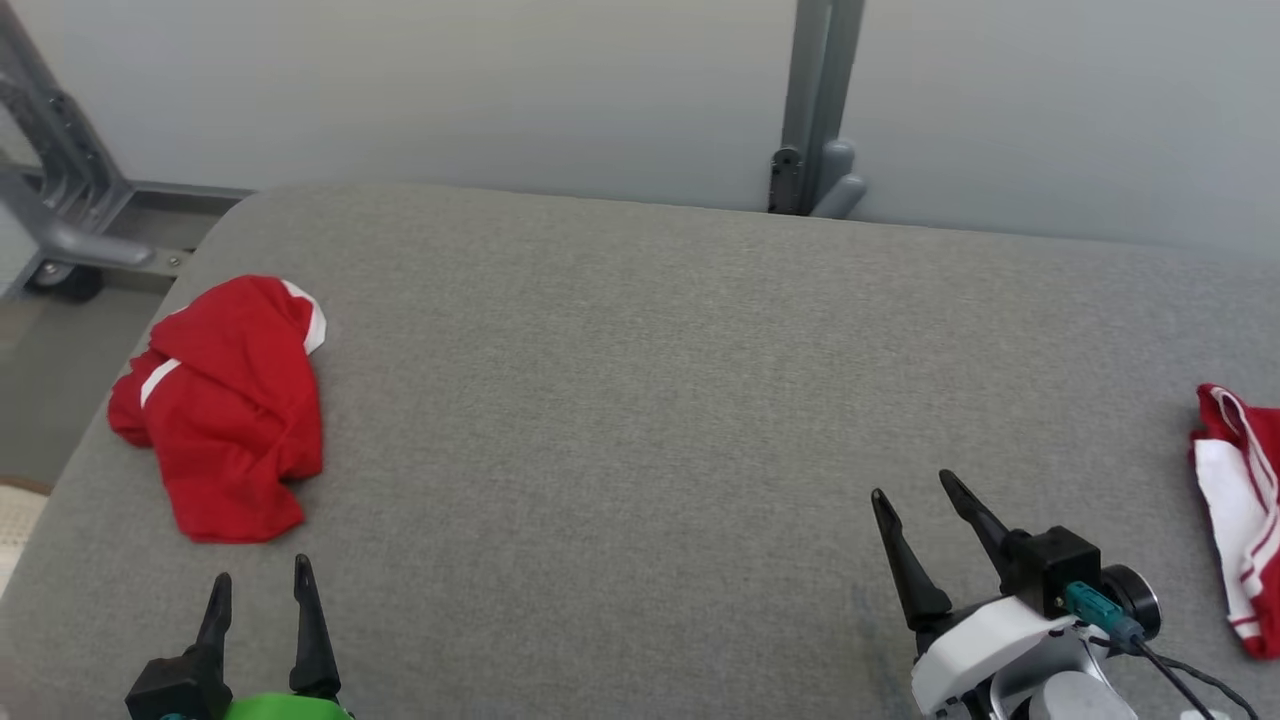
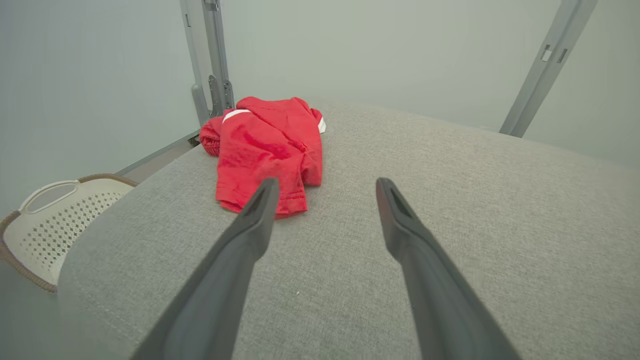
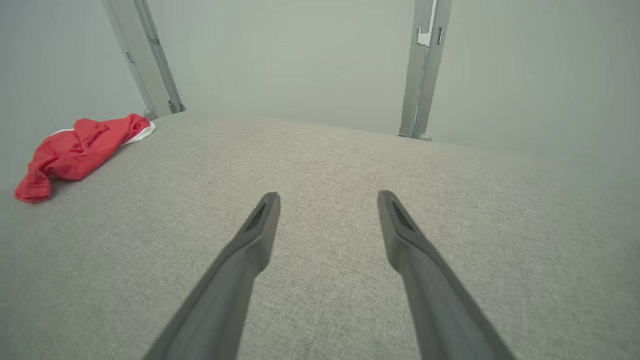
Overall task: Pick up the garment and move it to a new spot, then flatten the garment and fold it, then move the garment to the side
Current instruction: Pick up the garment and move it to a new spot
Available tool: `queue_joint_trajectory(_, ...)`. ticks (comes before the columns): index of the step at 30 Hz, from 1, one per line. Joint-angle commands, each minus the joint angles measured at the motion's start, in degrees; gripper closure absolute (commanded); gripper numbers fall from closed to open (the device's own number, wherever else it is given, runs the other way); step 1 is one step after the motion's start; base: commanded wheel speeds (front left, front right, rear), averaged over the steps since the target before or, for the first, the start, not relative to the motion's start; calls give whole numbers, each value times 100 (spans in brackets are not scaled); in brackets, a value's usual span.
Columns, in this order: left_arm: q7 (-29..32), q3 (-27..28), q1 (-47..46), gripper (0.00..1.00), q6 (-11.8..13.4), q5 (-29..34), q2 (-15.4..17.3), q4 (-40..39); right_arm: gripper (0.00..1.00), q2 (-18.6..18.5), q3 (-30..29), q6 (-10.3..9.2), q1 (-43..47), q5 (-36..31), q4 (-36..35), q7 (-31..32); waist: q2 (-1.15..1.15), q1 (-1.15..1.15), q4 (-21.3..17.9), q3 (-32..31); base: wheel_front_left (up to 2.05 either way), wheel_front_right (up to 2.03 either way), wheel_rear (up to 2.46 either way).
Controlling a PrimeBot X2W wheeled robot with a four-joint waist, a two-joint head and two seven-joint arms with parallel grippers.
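Grey fabric-covered counter (image 1: 640, 380), via my head cam: red garment (image 1: 225, 410) w/ white trim lies crumpled near the counter's left edge, toward the far corner. My left pincer (image 1: 262, 570) sits just short of its near hem, fingers spread, nothing between them. The pincer's body is cut off by the frame bottom. On the left wrist cam one fingertip overlaps the hem, but I can't judge contact from that angle; head cam shows a gap. Right pincer (image 1: 912, 485), also spread wide & empty, is over bare fabric at lower right, well apart from the garment. At the far right edge a second cloth (image 1: 1235, 520), red & white w/ stripes, is cropped by the frame, so its shape is unclear. A pale perforated basket (image 2: 55, 225) shows beside the counter's left end, partly hidden by the counter. Grey metal post (image 1: 815, 100) stands behind, top cut off. Neither pincer touches the surface.
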Motion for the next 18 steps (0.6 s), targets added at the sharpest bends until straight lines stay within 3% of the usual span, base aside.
queue_joint_trajectory(1,2,66,-40,0,15,-17,19,-36,0,-123,107,-9,-132,-32,33,1,0,0,694,226,0,0,0)
queue_joint_trajectory(10,2,101,-82,0,158,24,18,26,0,-62,160,-9,-184,48,74,1,0,0,1451,332,0,0,0)
queue_joint_trajectory(16,2,87,12,0,206,-5,18,71,0,49,204,-9,-145,0,63,1,0,0,1640,352,0,0,0)
queue_joint_trajectory(18,2,66,29,0,103,-205,16,163,0,39,214,-9,-164,-19,58,1,0,0,1642,380,0,0,0)
